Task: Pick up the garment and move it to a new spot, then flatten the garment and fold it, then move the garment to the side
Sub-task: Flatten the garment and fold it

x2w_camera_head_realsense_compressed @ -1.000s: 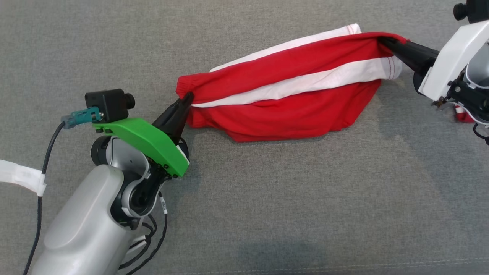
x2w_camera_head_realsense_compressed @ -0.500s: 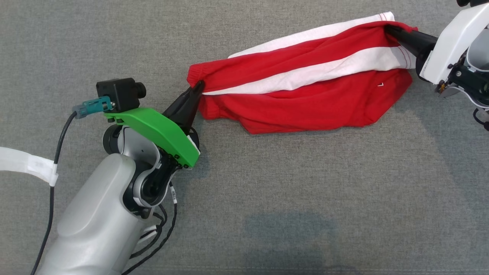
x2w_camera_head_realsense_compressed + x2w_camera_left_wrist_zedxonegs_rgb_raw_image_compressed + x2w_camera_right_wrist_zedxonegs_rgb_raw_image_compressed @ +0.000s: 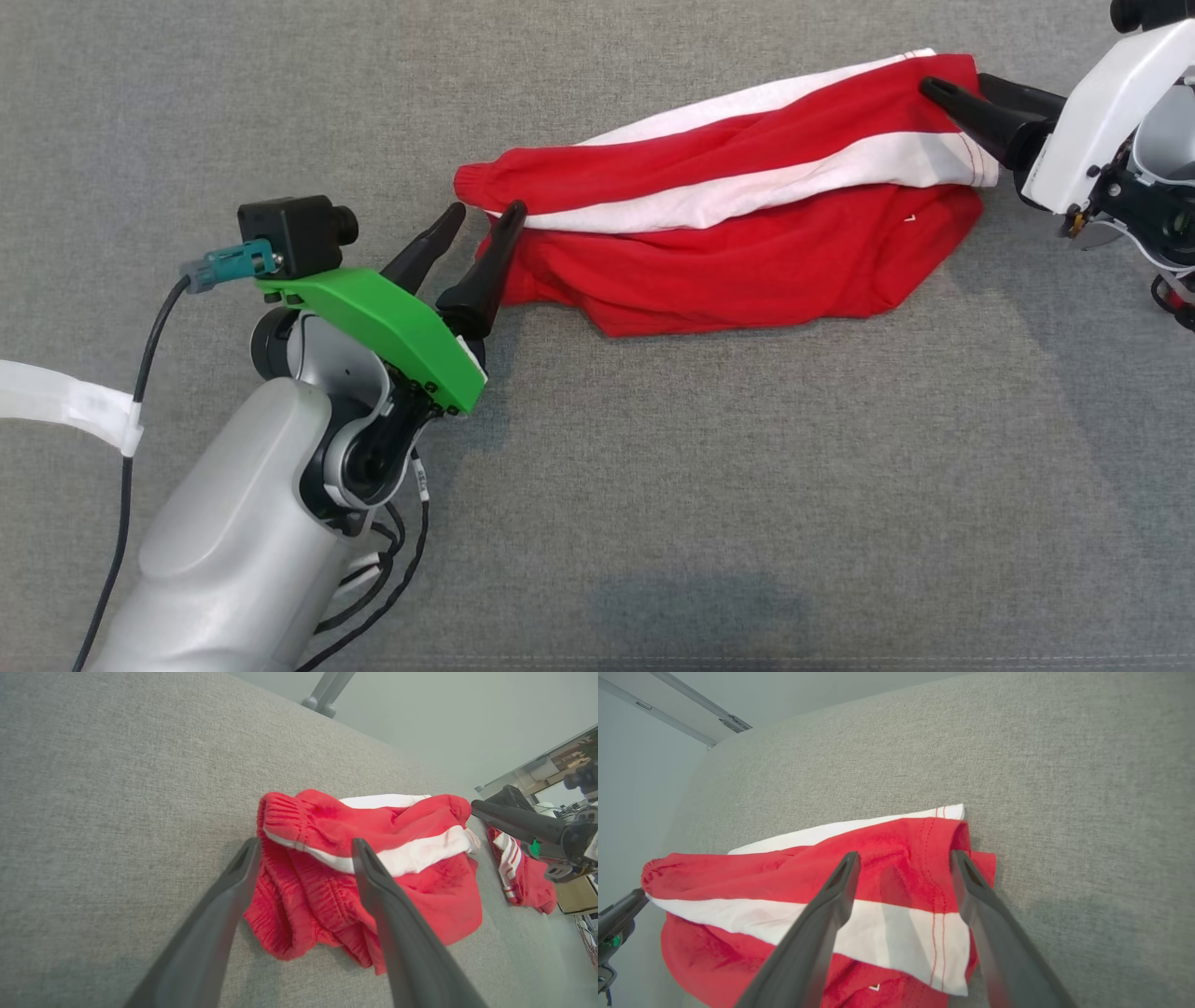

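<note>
Black fingers of the left gripper (image 3: 486, 209) stand spread and hold nothing. Their tips are at the elastic waistband end of the red-and-white shorts (image 3: 747, 252): one tip overlaps the cloth's edge, the other is just beside it. The right gripper (image 3: 957, 84) is likewise spread and empty at the shorts' stitched hem end, with one finger over the red fabric. The shorts lie bunched lengthwise between the two grippers on the grey upholstered surface (image 3: 653, 467). Past the hem end, beyond the right gripper, lies a second red garment with white stripes (image 3: 518, 872).
</note>
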